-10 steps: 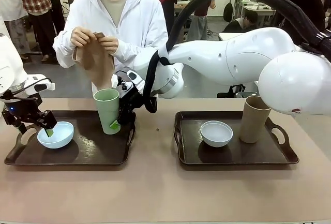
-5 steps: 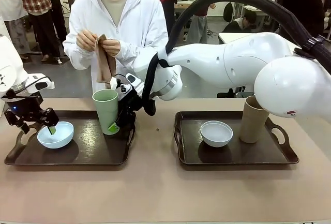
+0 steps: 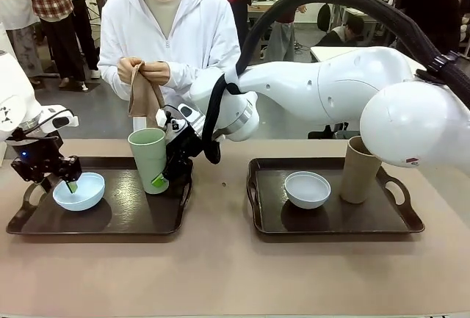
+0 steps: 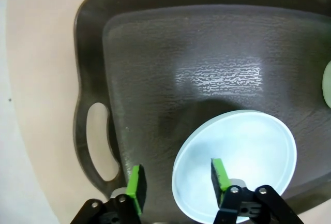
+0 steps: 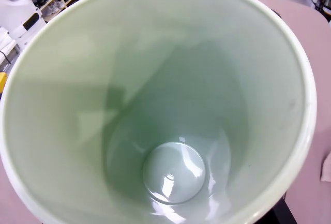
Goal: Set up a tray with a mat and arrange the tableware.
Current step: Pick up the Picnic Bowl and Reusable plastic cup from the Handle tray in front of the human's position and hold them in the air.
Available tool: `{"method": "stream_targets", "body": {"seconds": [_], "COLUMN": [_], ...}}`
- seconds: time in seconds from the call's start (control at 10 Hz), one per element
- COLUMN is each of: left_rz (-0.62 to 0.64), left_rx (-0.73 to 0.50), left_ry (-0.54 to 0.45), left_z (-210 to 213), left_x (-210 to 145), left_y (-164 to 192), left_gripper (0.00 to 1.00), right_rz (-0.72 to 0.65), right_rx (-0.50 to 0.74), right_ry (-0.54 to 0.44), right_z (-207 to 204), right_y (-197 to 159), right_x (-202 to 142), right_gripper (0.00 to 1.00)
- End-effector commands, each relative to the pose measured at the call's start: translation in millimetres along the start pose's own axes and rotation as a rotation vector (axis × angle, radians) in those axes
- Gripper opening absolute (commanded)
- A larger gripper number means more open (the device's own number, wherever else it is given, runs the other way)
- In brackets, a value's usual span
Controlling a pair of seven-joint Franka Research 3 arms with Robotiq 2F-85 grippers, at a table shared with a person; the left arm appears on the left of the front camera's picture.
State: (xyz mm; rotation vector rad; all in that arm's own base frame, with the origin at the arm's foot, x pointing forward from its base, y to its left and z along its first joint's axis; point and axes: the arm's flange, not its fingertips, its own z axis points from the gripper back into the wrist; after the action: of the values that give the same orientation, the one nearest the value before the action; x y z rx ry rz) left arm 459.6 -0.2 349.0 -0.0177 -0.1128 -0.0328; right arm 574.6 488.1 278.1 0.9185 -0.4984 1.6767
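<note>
A pale blue bowl (image 3: 79, 191) (image 4: 238, 164) sits at the left end of the left dark tray (image 3: 125, 222) (image 4: 155, 53). My left gripper (image 3: 66, 183) (image 4: 178, 180) straddles the bowl's left rim, one green pad inside and one outside, with gaps still showing. The tall pale green cup (image 3: 148, 158) (image 5: 170, 105) stands slightly tilted at the tray's back right. My right gripper (image 3: 160, 178) is at its right side, one green pad against the outer wall; the other finger is hidden. The person holds a tan-brown mat (image 3: 143, 94) behind the tray.
On the right tray (image 3: 330, 222) stand a white-grey bowl (image 3: 307, 189) and a tall tan-brown cup (image 3: 361, 169). My right arm stretches across the table's middle above it. Bare tabletop runs along the near edge.
The green cup and my right gripper have shifted a little to the left. The person's hands have lowered with the mat. My left gripper's fingers have drawn closer around the bowl's rim.
</note>
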Motion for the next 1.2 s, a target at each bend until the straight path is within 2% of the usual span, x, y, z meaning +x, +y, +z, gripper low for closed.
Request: {"method": "stream_targets", "body": {"seconds": [0.0, 0.1, 0.2, 0.3, 0.4, 0.5, 0.6, 0.8, 0.9, 1.0, 1.1], "left_rz": [0.041, 0.043, 0.045, 0.047, 0.047, 0.047, 0.047, 0.046, 0.047, 0.062, 0.037], "left_rx": [0.013, 0.010, 0.009, 0.011, 0.012, 0.013, 0.013, 0.019, 0.017, 0.023, -0.013], "left_ry": [-0.016, -0.016, -0.010, -0.005, -0.002, 0.000, 0.004, 0.020, 0.032, 0.079, 0.080], "left_z": [0.1, -1.1, -2.4, -2.1, -2.0, -2.4, -3.0, -3.3, -2.7, 2.7, 19.3], "left_x": [3.8, 3.4, 3.9, 4.4, 4.3, 3.6, 4.0, 3.8, 3.2, 0.6, -7.2], "left_y": [-2.2, -2.4, -2.5, -2.0, -2.1, -2.0, -2.2, -2.1, -2.1, -2.8, -4.6], "left_gripper": [0.00, 0.19, 0.10, 0.00, 0.00, 0.00, 0.00, 0.00, 0.00, 0.00, 0.00], "right_rz": [0.014, 0.011, 0.011, 0.012, 0.013, 0.015, 0.016, 0.017, 0.016, -0.002, -0.003], "right_rx": [0.013, 0.011, 0.010, 0.008, 0.006, 0.004, -0.001, -0.005, -0.005, 0.016, 0.044], "right_ry": [-0.013, -0.010, -0.012, -0.017, -0.018, -0.021, -0.022, -0.027, -0.030, -0.079, -0.106], "right_z": [-0.6, 0.2, 0.7, 1.1, 1.6, 2.3, 3.1, 6.0, 8.8, 16.0, 35.9], "right_y": [-8.9, -8.2, -8.3, -8.7, -8.6, -8.1, -8.1, -7.2, -5.5, 2.6, 20.0], "right_x": [1.9, 1.0, 1.0, 1.0, 0.4, -0.3, -0.6, -0.3, 0.5, 8.8, 22.8], "right_gripper": [0.00, 0.00, 0.20, 0.20, 0.00, 0.20, 0.00, 0.00, 0.20, 0.20, 0.20]}}
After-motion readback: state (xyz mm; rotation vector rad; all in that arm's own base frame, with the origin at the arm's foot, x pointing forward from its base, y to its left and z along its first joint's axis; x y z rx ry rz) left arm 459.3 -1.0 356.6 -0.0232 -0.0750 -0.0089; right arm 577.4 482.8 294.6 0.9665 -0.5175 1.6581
